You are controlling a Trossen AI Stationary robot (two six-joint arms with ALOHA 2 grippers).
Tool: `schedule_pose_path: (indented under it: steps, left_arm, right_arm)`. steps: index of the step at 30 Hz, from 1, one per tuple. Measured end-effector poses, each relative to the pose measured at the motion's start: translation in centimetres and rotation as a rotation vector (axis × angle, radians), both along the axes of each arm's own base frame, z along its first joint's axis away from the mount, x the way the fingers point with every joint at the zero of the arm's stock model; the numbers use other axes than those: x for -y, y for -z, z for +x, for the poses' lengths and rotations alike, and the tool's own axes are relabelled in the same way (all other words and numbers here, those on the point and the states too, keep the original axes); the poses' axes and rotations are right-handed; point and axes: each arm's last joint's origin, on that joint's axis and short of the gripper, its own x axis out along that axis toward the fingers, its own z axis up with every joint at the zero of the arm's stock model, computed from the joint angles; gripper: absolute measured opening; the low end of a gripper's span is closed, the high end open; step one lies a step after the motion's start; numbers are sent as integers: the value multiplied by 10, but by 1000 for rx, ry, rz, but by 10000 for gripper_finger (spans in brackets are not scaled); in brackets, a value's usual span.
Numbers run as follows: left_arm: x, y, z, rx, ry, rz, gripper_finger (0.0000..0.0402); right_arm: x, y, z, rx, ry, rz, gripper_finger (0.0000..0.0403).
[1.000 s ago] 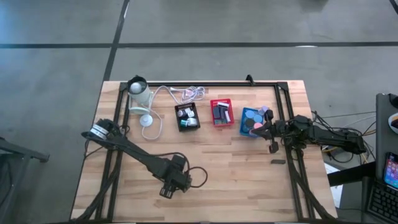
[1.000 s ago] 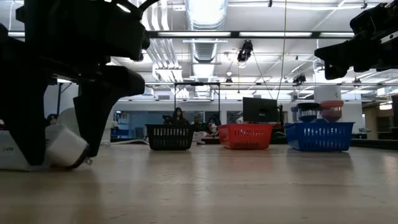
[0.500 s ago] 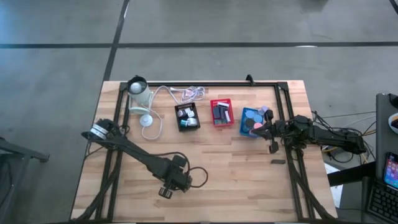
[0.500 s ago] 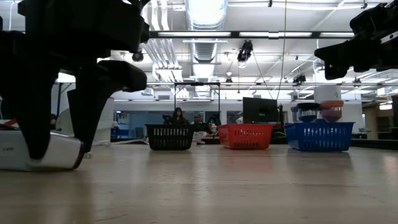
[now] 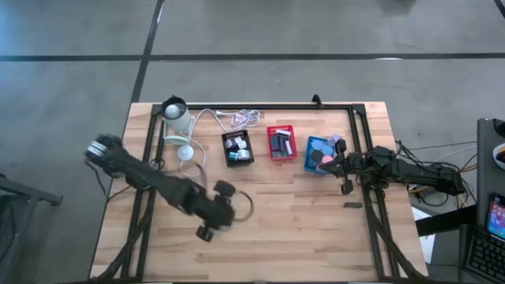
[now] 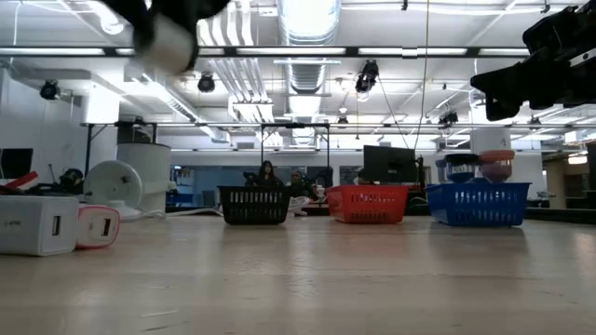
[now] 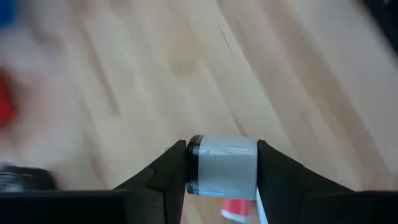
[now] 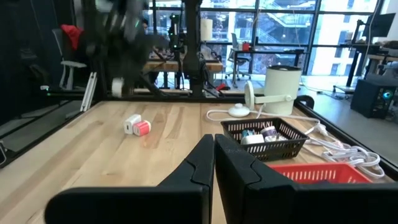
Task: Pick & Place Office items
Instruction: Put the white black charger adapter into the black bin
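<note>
I have the left end effector (image 7: 222, 177) raised above the front of the counter (image 5: 316, 229), clenched on a small white block (image 7: 224, 168) held between its fingers. Risk: the arm shows motion blur, and the block could slip out before it reaches the black tray (image 5: 237, 147). A white block with a pink one (image 6: 97, 226) lies loose on the counter below. The right end effector (image 8: 213, 152) waits fully closed and empty by the blue tray (image 5: 319, 154); that tray looks heaped, so lidded containers may spill.
</note>
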Motion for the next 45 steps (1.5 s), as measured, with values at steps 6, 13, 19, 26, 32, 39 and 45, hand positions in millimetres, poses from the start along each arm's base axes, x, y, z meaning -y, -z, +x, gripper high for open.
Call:
schedule_pose_path:
  steps: [6, 13, 19, 26, 32, 39, 45]
  left_arm:
    - [-35, -29, -39, 371, 41, -212, 158]
    - [-79, 1, -94, 664, -104, -308, 158]
    - [-97, 37, -128, 839, -212, -388, 158]
    - [-108, 73, -149, 955, -356, -409, 158]
    - [-114, 77, -157, 1002, -447, -363, 158]
    - [-128, 73, -167, 1037, -468, -278, 158]
    - [-133, 83, -172, 1049, -470, -337, 158]
  right_arm:
    - [0, 2, 1, -21, 0, 7, 8]
    - [0, 2, 1, -22, 2, 0, 8]
    - [1, 2, 1, -21, 21, -8, 8]
    - [1, 2, 1, -21, 21, 8, 8]
    - [1, 2, 1, -21, 21, 7, 8]
    - [1, 2, 1, -20, 20, 7, 8]
    - [1, 2, 1, -21, 20, -1, 8]
